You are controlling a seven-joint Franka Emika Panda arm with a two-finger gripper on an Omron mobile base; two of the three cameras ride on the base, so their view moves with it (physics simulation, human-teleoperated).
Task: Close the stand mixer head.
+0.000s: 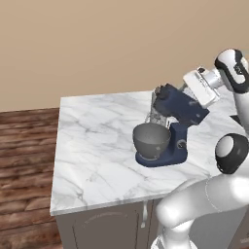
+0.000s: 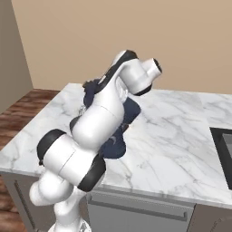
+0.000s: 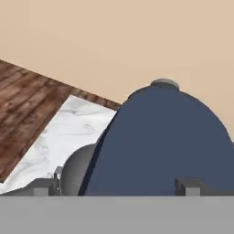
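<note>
The stand mixer head (image 1: 181, 105) is a bulky navy-blue arm, tilted upward above the grey metal bowl (image 1: 151, 139) and the navy base (image 1: 171, 153). A wire whisk (image 1: 156, 113) hangs beneath its raised front. My gripper (image 1: 191, 98) rests at the rear top of the head, reaching in from the right. In the hand view the head (image 3: 160, 141) looms close, and my gripper (image 3: 114, 187) is open with its grey fingertips (image 3: 188, 184) spread wide at either side. The bowl (image 3: 77, 172) peeks out at the lower left. In the right base view my arm hides most of the mixer (image 2: 132, 111).
The mixer stands on a white marble counter (image 1: 97, 141) whose left and front edges drop to a wood floor (image 1: 24, 146). A dark-rimmed sink (image 2: 224, 153) is set into the counter at the right. A beige wall runs behind.
</note>
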